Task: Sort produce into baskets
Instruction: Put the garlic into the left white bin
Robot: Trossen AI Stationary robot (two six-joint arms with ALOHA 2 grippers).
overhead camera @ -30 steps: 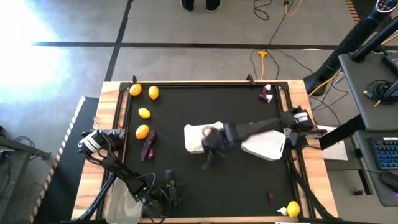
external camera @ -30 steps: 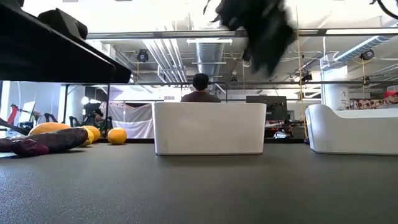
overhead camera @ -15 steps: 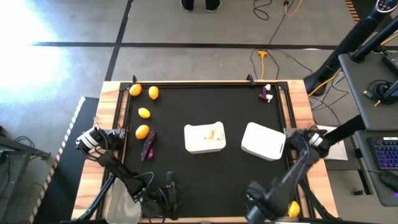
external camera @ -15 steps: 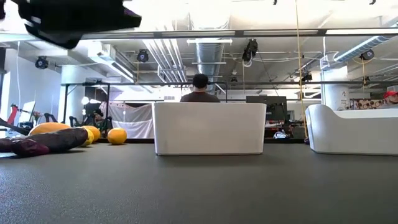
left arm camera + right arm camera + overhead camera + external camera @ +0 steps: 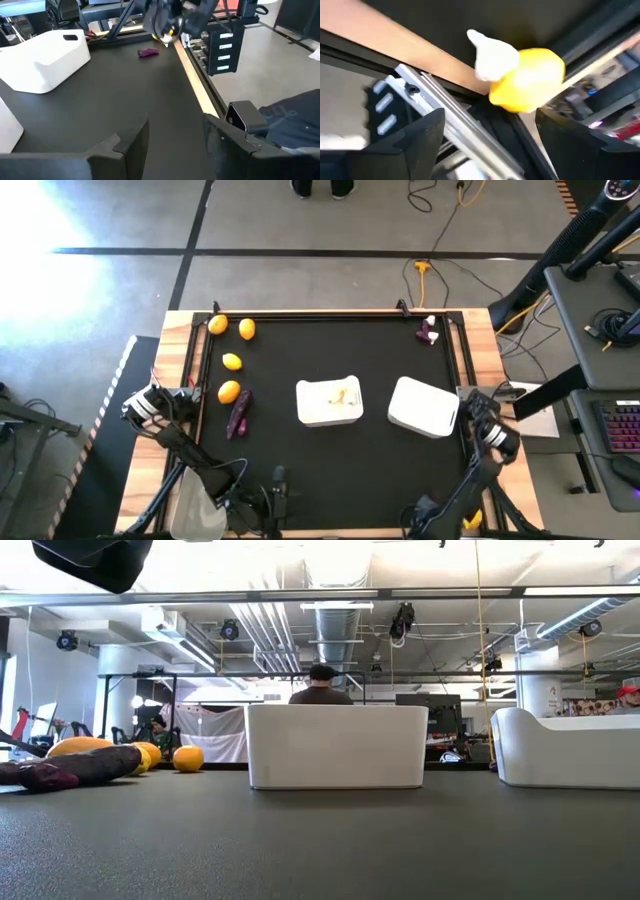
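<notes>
Several lemons (image 5: 230, 360) and a purple vegetable (image 5: 240, 412) lie at the table's left. A purple piece with a white bulb (image 5: 428, 330) lies at the far right corner. Two white trays (image 5: 329, 401) (image 5: 423, 406) stand mid-table, and the clear tub (image 5: 198, 510) stands at the near left. My right gripper (image 5: 425, 515) (image 5: 490, 112) is open at the near right corner, its fingers either side of a lemon (image 5: 530, 85) and a white bulb (image 5: 492, 57) just ahead, touching neither. My left gripper (image 5: 277, 480) (image 5: 175, 125) is open and empty near the near edge.
The lemon and bulb lie against the table's wooden edge and metal frame rail (image 5: 435, 107). A small purple piece (image 5: 148, 52) lies on the mat near that corner. The middle tray holds something small and yellow (image 5: 343, 394). A person sits in the room beyond the table (image 5: 321, 682).
My right gripper has swung from above the middle white tray toward the table's near right corner and down to the lemon and bulb there. The tray, covered by the gripper before, now shows a small yellow thing inside.
</notes>
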